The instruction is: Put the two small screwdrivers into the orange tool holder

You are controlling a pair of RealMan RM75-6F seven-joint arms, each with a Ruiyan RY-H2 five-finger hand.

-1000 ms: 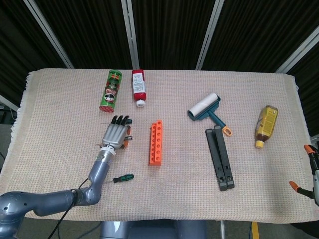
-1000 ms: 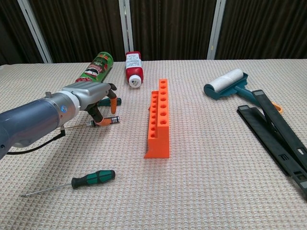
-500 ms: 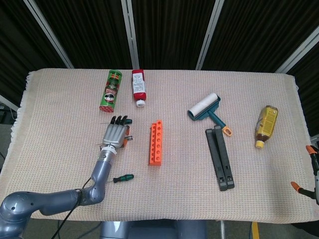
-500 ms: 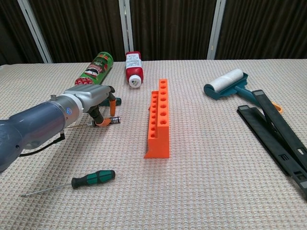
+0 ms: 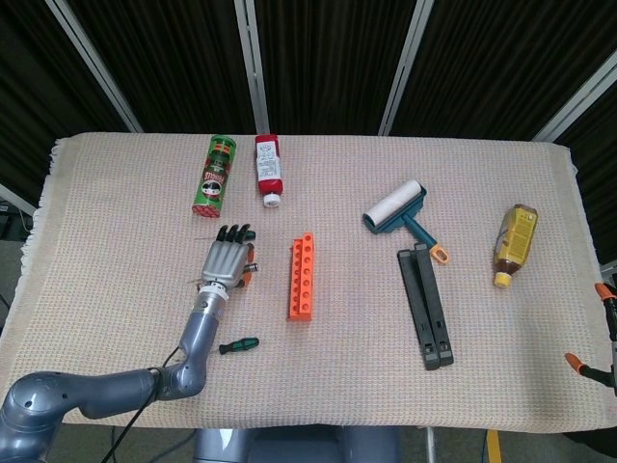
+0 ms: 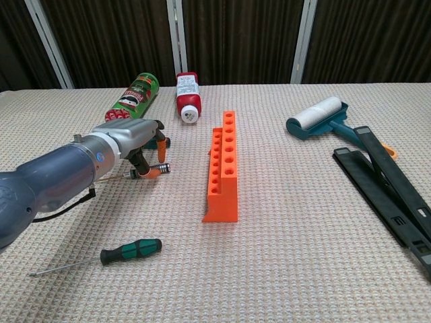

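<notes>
The orange tool holder [image 5: 302, 277] [image 6: 223, 165] lies mid-table with its rows of holes facing up. Just to its left, my left hand [image 5: 228, 258] [image 6: 131, 138] sits low over the cloth. Its fingers are curled around a small dark-handled screwdriver [image 6: 151, 170], pinching it. The thin shaft points left under the palm. A green-handled small screwdriver [image 5: 237, 344] [image 6: 131, 250] lies flat nearer the front edge, apart from the hand. My right hand shows at the right edge of the head view.
A green can [image 5: 214, 174] and a red bottle [image 5: 269, 169] lie behind the hand. A lint roller [image 5: 397, 209], a black folding tool [image 5: 425, 304] and a brown bottle [image 5: 515, 243] lie on the right. My right hand's orange-tipped fingers [image 5: 603, 289] show at the right edge.
My left hand has shifted slightly and the dark-handled screwdriver still lies flat on the cloth. The green screwdriver and the holder have not moved.
</notes>
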